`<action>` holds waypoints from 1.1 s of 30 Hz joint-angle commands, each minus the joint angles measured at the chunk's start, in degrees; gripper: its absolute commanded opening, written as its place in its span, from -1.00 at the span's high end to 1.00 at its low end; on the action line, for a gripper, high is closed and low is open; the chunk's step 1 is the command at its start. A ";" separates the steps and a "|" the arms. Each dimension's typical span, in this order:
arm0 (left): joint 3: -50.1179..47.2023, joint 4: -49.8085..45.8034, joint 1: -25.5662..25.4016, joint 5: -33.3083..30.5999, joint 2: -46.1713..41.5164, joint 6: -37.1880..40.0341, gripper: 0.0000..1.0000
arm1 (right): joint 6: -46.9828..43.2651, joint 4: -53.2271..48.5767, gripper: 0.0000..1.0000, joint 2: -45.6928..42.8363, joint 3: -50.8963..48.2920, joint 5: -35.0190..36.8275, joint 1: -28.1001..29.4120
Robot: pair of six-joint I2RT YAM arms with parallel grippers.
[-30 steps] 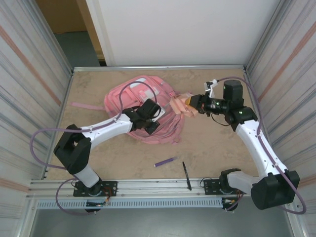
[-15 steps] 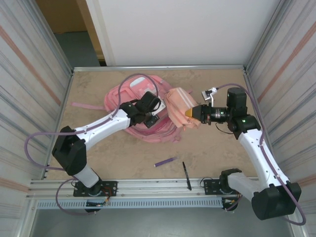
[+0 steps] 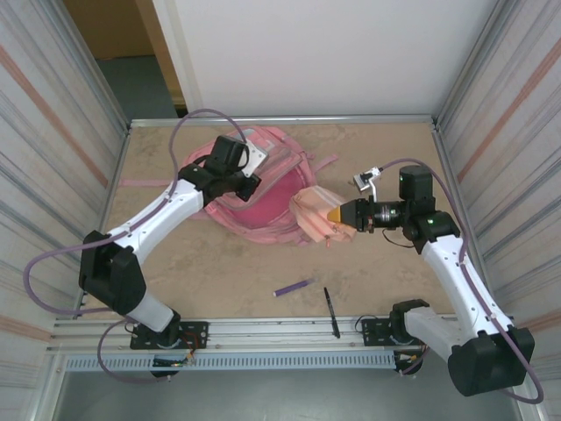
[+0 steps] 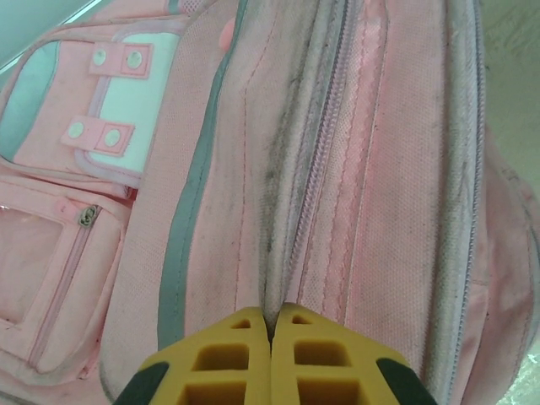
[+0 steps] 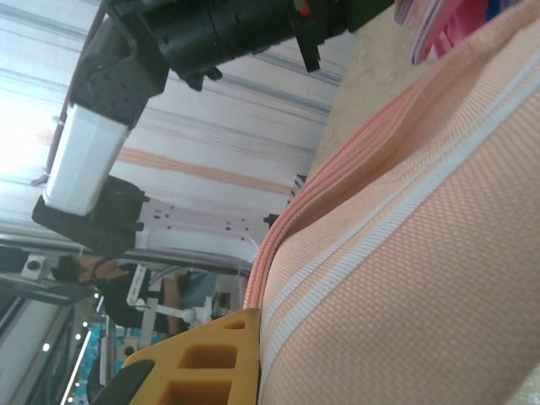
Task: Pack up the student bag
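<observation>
The student bag (image 3: 263, 189) is a big pink backpack lying in the middle of the table, its mouth pulled open on a darker pink inside (image 3: 256, 216). My left gripper (image 3: 238, 181) is shut on a fold of the bag's rim beside the zip; in the left wrist view its yellow fingers (image 4: 270, 325) pinch that fold of the bag (image 4: 354, 169). My right gripper (image 3: 344, 214) is shut on a peach fabric pouch (image 3: 316, 215) with white stripes, held at the bag's right edge. In the right wrist view the pouch (image 5: 422, 236) covers all but one finger (image 5: 215, 359).
A purple marker (image 3: 292, 287) and a black pen (image 3: 330, 311) lie near the table's front edge. A loose pink strap (image 3: 140, 182) trails to the left of the bag. Striped curtains close in both sides.
My left gripper has pulled the bag's rim up and to the far left, opening the bag. My right gripper has carried the pouch nearer at the bag's right edge.
</observation>
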 commanded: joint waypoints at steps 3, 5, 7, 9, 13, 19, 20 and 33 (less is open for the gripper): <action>2.28 4.62 0.47 5.63 -4.88 -6.30 1.00 | -0.82 5.98 1.00 8.37 3.31 1.89 6.54; 2.42 4.65 0.43 7.48 -5.97 -7.60 1.00 | -1.23 9.52 1.00 12.25 5.39 4.74 9.48; 2.31 4.98 0.34 7.84 -7.06 -8.03 1.00 | -1.44 12.37 1.00 16.71 7.44 6.17 10.92; 2.63 4.32 0.34 6.85 -7.73 -7.36 1.00 | -2.20 13.85 1.00 21.52 9.79 7.76 11.30; 2.82 4.20 0.35 3.37 -8.89 -6.44 1.00 | -7.36 15.12 1.00 28.38 13.60 10.09 12.14; 3.20 5.54 0.39 4.35 -9.42 -5.82 1.00 | -8.55 19.19 1.00 40.34 18.29 12.31 14.08; 3.35 5.79 0.34 4.64 -9.37 -5.63 1.00 | -9.82 16.75 1.00 41.68 19.69 14.66 14.70; 1.70 6.78 0.34 6.18 -9.91 -6.22 1.00 | -7.78 0.49 0.75 52.17 19.21 19.05 6.69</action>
